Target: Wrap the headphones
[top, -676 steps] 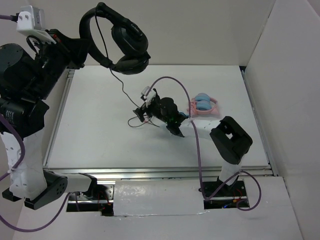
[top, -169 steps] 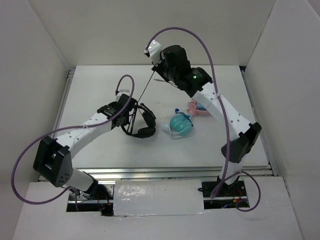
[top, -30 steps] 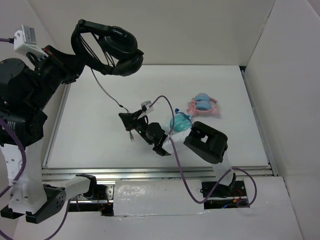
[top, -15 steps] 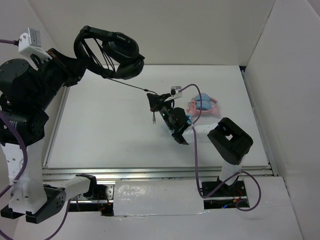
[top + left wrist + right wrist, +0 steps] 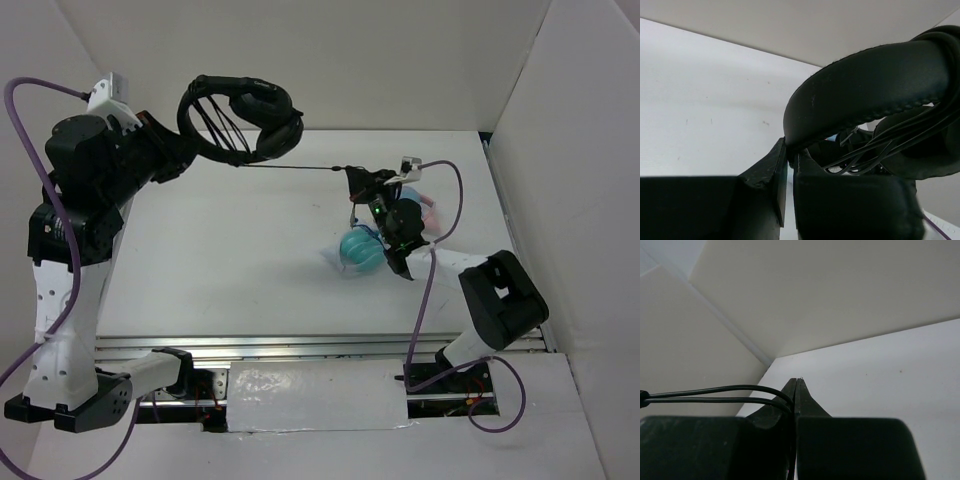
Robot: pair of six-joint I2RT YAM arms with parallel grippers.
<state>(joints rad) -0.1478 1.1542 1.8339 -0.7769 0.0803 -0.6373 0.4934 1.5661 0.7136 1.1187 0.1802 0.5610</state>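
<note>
Wrapping looks well along, I judge: my left end effector point(image 5: 789, 151) pinches the headphones point(image 5: 262, 118) aloft over the surface point(image 5: 220, 270), cable point(image 5: 300, 168) looped round them; my right end effector point(image 5: 796, 386), pressed together on the cable, holds the remainder taut.

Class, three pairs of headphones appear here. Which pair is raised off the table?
The black headphones, gripped by the left gripper above the table; the teal pair and pink-and-blue pair lie on it.
</note>
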